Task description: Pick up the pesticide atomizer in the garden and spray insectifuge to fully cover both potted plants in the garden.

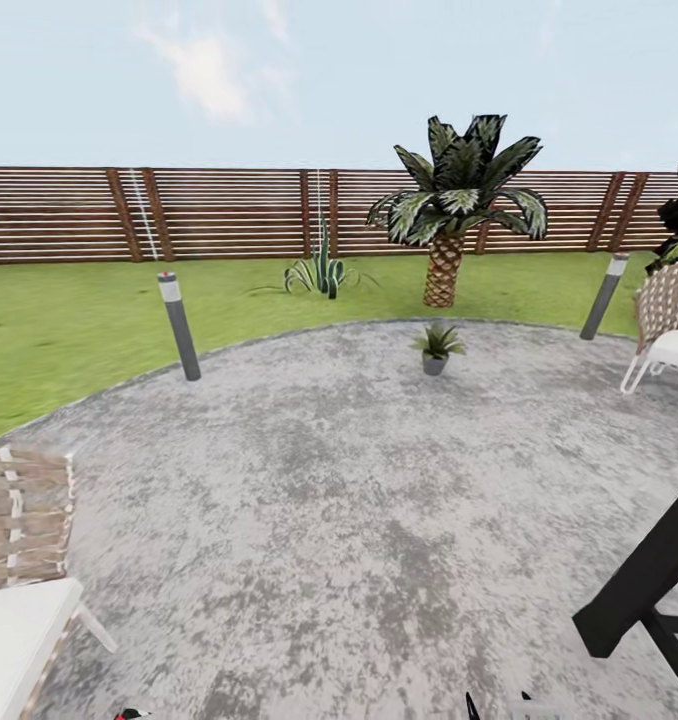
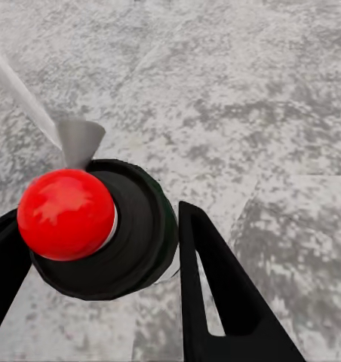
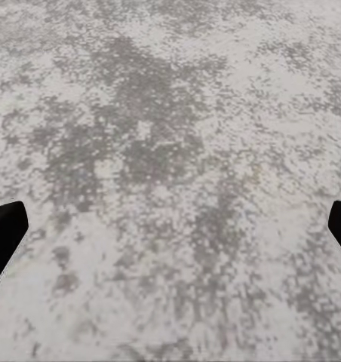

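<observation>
Stone patio, potted plant ahead, left end effector gripping atomizer

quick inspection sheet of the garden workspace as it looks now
surface: round grey mottled stone patio, lawn around it
job's things: pesticide atomizer, dark body with red cap and grey nozzle, sits between the left gripper's fingers; one potted plant stands at the patio's far edge; second one not identified
clutter: two grey lamp posts at the patio rim, woven chairs at left and right
grippers: left gripper shut on the atomizer; right gripper open over bare stone
cables: nothing seen
surroundings: brown slat fence, palm, spiky plant by the fence, black frame at lower right
</observation>
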Controlling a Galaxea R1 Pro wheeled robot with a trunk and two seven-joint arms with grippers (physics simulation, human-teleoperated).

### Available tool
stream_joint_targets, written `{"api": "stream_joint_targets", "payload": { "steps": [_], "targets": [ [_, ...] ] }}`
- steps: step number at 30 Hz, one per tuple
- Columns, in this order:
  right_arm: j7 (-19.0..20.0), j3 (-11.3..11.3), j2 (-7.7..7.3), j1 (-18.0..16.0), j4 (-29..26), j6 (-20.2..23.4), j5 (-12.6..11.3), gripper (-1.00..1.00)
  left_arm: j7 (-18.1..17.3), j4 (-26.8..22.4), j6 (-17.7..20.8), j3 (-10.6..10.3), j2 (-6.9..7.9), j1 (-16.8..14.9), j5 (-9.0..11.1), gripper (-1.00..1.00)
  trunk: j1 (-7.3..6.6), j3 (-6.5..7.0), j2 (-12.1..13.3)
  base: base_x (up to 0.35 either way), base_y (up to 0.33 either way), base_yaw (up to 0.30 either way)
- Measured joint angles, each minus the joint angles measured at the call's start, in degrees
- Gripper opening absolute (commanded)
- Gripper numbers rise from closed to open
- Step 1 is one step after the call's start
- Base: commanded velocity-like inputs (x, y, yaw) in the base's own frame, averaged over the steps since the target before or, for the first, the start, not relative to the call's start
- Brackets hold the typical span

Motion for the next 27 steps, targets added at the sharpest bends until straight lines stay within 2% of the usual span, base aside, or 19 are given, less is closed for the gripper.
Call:
{"api": "stream_joint_targets", "payload": {
  "steps": [27],
  "targets": [
    [0.1,0.1,0.09,0.0,0.0,0.0,0.1,1.0,0.0,0.0,0.0,-0.2,0.0,0.0,0.0,-1.0,0.0,0.0,0.0,0.338,0.0,0.0]
  ]
}}
